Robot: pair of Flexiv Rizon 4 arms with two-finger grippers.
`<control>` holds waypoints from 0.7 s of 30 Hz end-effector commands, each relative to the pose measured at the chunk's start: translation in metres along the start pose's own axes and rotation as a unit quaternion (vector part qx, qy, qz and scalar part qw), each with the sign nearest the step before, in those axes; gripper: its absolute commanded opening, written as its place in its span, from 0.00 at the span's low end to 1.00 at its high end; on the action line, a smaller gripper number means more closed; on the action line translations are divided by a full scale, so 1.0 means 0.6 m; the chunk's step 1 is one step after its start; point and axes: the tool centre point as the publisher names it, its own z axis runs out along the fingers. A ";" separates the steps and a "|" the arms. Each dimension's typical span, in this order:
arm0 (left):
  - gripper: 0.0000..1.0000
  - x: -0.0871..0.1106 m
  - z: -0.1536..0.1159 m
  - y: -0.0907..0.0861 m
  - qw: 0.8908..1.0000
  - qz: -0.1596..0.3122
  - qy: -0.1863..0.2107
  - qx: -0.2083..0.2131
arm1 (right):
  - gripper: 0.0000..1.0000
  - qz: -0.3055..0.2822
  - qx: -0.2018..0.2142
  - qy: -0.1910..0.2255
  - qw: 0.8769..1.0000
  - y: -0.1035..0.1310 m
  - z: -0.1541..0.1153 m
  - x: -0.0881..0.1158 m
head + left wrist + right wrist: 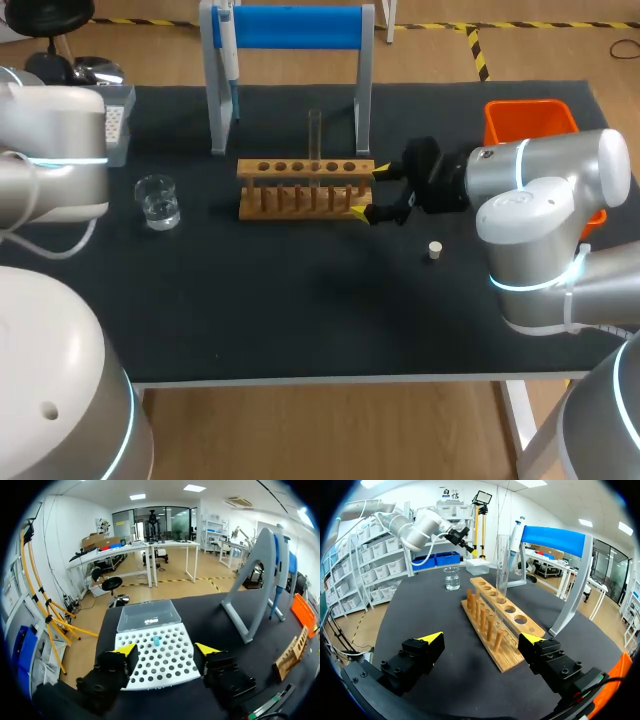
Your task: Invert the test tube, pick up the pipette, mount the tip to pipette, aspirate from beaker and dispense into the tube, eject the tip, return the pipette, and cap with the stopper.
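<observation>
The glass test tube (315,140) stands upright in a middle hole of the wooden rack (305,188). My right gripper (370,191) is open at the rack's right end, one yellow tip on either side of it, touching nothing. In the right wrist view the rack (500,625) and the test tube (502,565) lie ahead of the right gripper (482,639). My left gripper (165,652) hangs open above the white tip box (155,670), which holds one blue tip (156,640). The pipette (228,50) hangs on the blue-topped stand (290,28). A beaker (158,200) of water and a small stopper (435,250) rest on the mat.
An orange bin (530,122) sits at the back right, partly behind my right arm. My left arm (50,150) covers most of the tip box (117,120) at the back left. The stand's grey legs (217,110) rise just behind the rack.
</observation>
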 end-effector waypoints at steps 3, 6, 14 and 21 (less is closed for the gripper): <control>0.55 0.000 0.018 0.004 1.000 -0.006 -0.003 0.004 | 1.00 0.000 0.000 0.001 1.000 0.000 -0.002 -0.001; 0.50 -0.002 0.022 0.005 1.000 -0.013 -0.003 0.004 | 1.00 0.000 0.000 0.001 1.000 0.000 -0.002 -0.001; 0.48 -0.006 0.033 0.004 1.000 -0.031 -0.001 0.002 | 1.00 0.000 0.000 0.001 1.000 0.000 -0.002 -0.001; 0.47 -0.006 0.043 0.004 0.999 -0.037 0.000 0.001 | 1.00 0.000 0.000 0.001 1.000 0.000 -0.002 -0.001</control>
